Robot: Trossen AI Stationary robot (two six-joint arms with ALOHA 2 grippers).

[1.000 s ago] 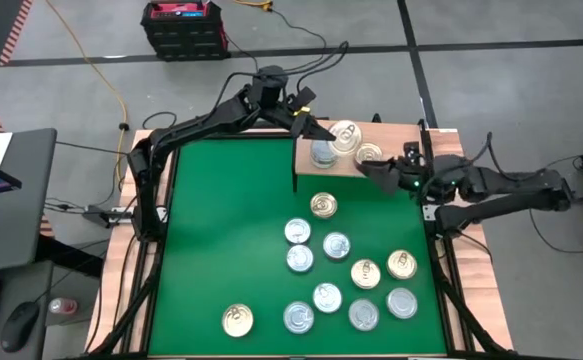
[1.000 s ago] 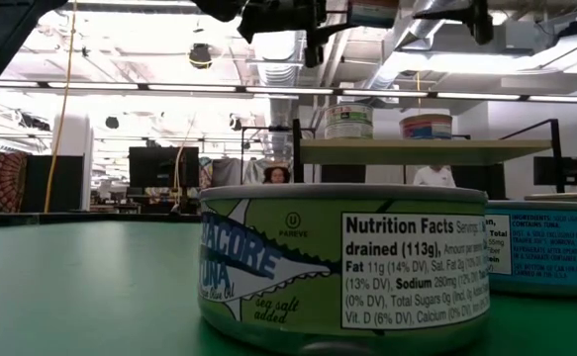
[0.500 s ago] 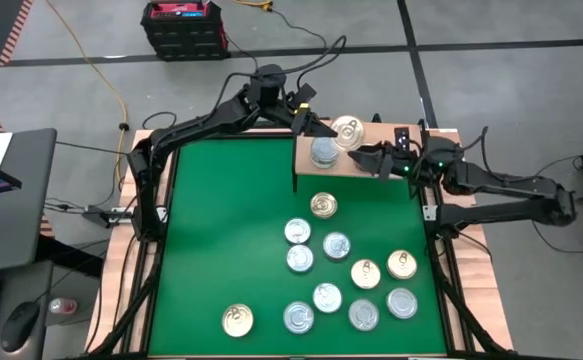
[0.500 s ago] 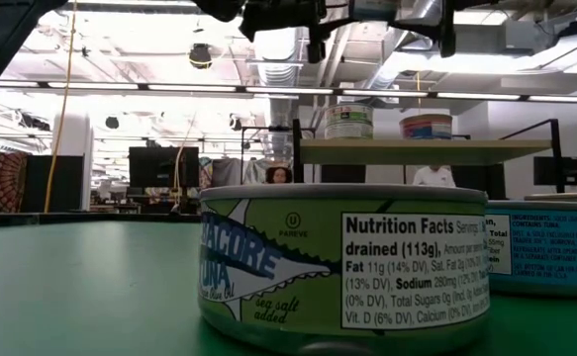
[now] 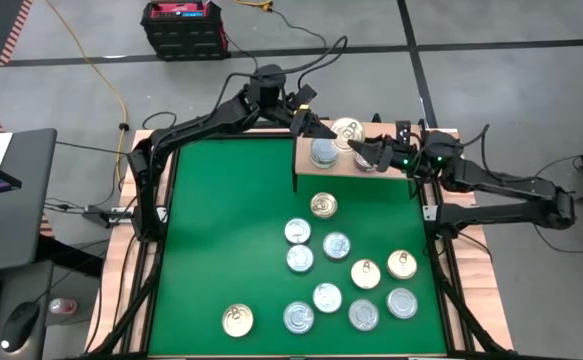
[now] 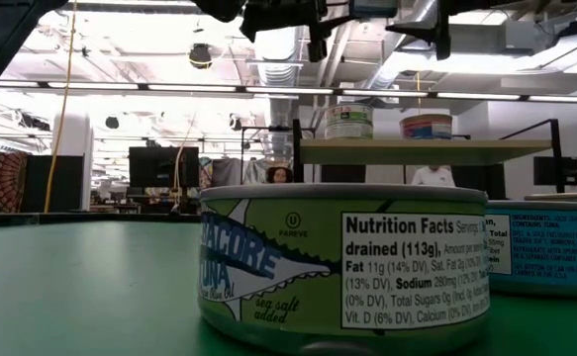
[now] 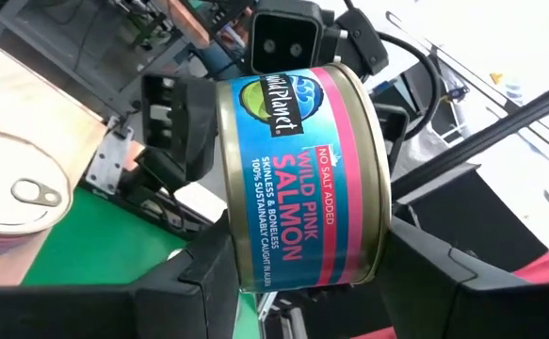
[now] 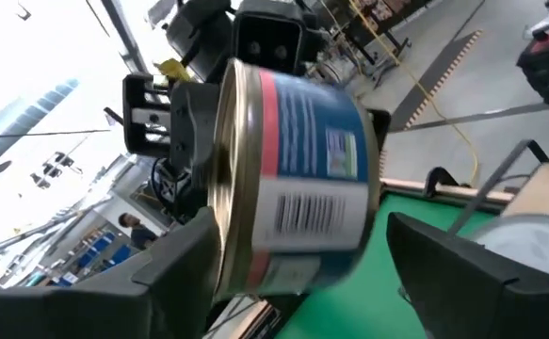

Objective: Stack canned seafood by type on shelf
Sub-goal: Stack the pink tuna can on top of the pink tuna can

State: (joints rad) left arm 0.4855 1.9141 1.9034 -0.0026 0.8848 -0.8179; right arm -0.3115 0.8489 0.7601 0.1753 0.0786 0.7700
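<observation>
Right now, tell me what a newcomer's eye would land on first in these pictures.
First, the blue and pink salmon can held up above the small light-wood shelf at the green table's far edge: the left tool is shut on it, and the open right tool faces it with fingers either side. Then the loose round tins scattered over the green table nearer the camera.

I see shelf (image 5: 346, 163) at the tabletop's (image 5: 221, 220) far edge, three cans (image 5: 323, 151) on it, loose cans (image 5: 336, 246) scattered in front.
</observation>
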